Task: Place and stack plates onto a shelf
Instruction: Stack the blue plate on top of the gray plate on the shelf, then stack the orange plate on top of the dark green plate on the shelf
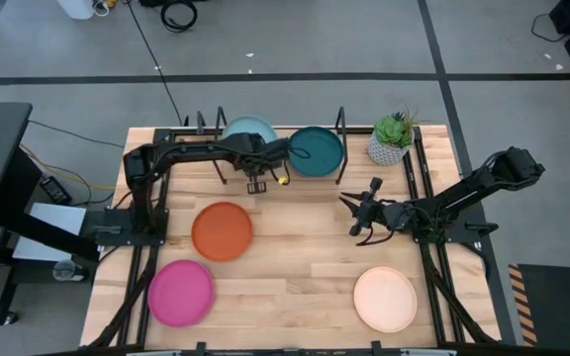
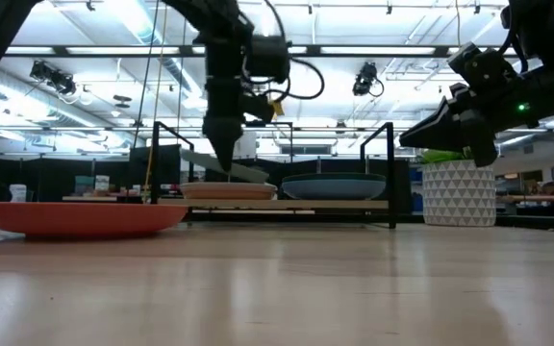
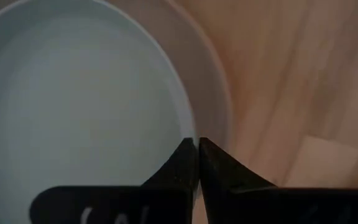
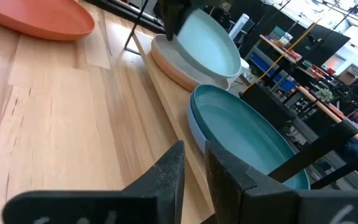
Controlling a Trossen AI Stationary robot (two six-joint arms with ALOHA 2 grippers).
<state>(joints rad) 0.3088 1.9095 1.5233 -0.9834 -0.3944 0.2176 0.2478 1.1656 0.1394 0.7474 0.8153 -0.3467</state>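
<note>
My left gripper [image 1: 254,163] reaches over the shelf [image 2: 287,204] at the table's far edge and is shut on a light blue plate [image 1: 248,132]. That plate sits tilted over a grey plate [image 3: 213,81] and a cream one [image 4: 166,68]. Beside this stack a dark teal plate [image 1: 316,150] lies on a blue plate [image 4: 194,127]. On the tabletop lie an orange plate [image 1: 222,230], a magenta plate [image 1: 180,293] and a salmon plate [image 1: 385,299]. My right gripper [image 1: 353,216] hovers nearly shut near the table's right side, touching nothing. My left gripper pinches the light blue plate's near rim [image 3: 188,127] between its two fingers, which come from above and point down. The held side is raised. The plate slopes down from there in the low view [image 2: 248,173], with its far side toward the stack.
A small green plant in a white pot [image 1: 392,138] stands just right of the shelf. The shelf's black hoop frames [image 2: 390,173] rise at both ends. Bare wood lies in the table's middle between the plates.
</note>
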